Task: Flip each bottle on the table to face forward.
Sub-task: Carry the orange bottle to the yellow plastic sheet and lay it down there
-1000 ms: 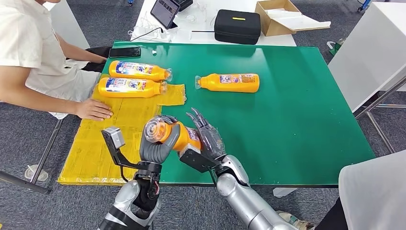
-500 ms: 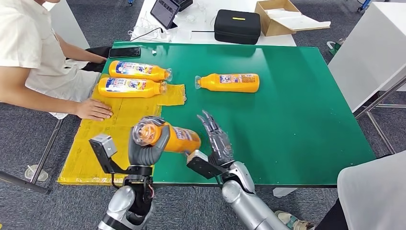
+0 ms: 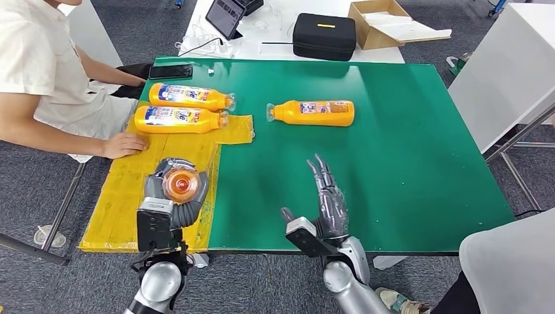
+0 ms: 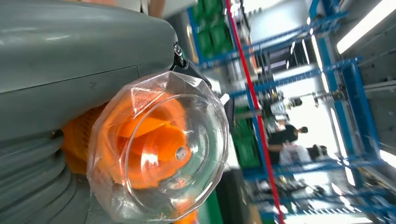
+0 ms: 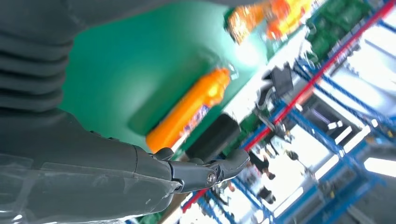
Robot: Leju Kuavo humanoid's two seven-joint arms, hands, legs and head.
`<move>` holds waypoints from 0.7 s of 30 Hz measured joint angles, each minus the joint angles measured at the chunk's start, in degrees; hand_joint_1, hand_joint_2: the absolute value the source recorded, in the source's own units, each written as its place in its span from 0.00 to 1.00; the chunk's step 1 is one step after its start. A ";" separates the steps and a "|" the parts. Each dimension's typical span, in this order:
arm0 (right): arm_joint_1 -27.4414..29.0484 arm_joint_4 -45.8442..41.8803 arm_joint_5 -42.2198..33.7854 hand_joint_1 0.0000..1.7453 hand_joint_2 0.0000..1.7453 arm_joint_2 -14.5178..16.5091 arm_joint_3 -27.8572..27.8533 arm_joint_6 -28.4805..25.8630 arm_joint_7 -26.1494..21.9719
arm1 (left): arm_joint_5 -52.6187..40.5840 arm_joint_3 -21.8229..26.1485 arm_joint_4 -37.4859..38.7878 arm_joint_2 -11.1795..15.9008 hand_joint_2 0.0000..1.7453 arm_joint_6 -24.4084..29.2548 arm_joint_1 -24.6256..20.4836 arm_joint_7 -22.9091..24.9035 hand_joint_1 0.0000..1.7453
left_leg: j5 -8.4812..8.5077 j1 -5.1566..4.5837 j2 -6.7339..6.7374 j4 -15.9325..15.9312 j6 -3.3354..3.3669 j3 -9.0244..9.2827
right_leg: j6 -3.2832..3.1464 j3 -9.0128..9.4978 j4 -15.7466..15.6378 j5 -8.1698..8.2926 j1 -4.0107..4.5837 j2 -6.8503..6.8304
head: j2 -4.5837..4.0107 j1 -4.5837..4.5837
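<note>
My left hand point(image 3: 171, 196) grips an orange bottle point(image 3: 180, 185) above the yellow mat point(image 3: 137, 196), its clear cap point(image 4: 159, 154) pointing up toward the camera. My right hand point(image 3: 329, 203) is open with fingers spread, over the green table point(image 3: 393, 163) near its front edge. A third orange bottle point(image 3: 313, 112) lies on its side on the green surface; it is also in the right wrist view point(image 5: 189, 109). Two more orange bottles point(image 3: 190, 96) point(image 3: 178, 119) lie side by side at the far end of the yellow mat, blue labels up.
A person sits at the table's left with a hand point(image 3: 124, 145) resting on the yellow mat. A phone point(image 3: 170, 70) lies at the far left corner. A black case point(image 3: 324, 36), a tablet point(image 3: 226, 16) and a cardboard box point(image 3: 379, 23) stand on the white table behind.
My left hand has carried the bottle a little leftward, further over the yellow mat, turning its cap upward. My right hand moved right, fingers spread.
</note>
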 joint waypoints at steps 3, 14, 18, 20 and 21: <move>2.00 -3.94 -0.47 0.00 1.00 -0.02 -1.99 -0.51 -1.10 | -9.13 0.32 1.65 0.61 1.00 2.74 -0.70 4.70 1.00 | 0.00 0.00 0.00 0.00 0.00 0.00 | 0.00 0.00 0.00 0.00 0.00 -0.01 | -0.01 0.00; 4.50 -9.93 -1.34 0.00 1.00 -0.01 -6.04 0.38 -1.57 | -21.48 1.34 10.67 1.67 1.00 3.15 -5.17 12.26 1.00 | 0.01 0.00 0.01 0.00 0.00 0.00 | 0.00 0.00 0.01 0.00 0.00 0.00 | -0.01 0.00; 4.39 -9.87 -1.74 0.00 1.00 0.12 -6.28 1.98 -1.99 | -30.41 1.16 15.12 1.78 1.00 0.36 -8.06 17.57 1.00 | 0.01 0.00 0.00 0.00 0.00 0.00 | 0.00 0.00 0.01 0.00 0.00 -0.01 | 0.01 0.00; 4.04 -9.47 -1.96 0.00 1.00 0.34 -6.34 2.92 -2.21 | -35.01 0.47 18.94 1.73 1.00 -2.57 -10.73 20.24 1.00 | 0.04 0.00 -0.01 0.00 -0.02 0.00 | 0.00 0.00 0.01 0.01 0.00 -0.01 | -0.01 0.00; 3.76 -9.14 -2.09 0.00 1.00 0.51 -6.38 3.33 -2.28 | -37.10 -0.06 21.16 1.62 1.00 -4.17 -12.21 21.50 1.00 | 0.06 0.00 0.00 0.00 -0.02 0.00 | 0.00 0.00 0.01 0.02 0.00 -0.01 | -0.01 0.00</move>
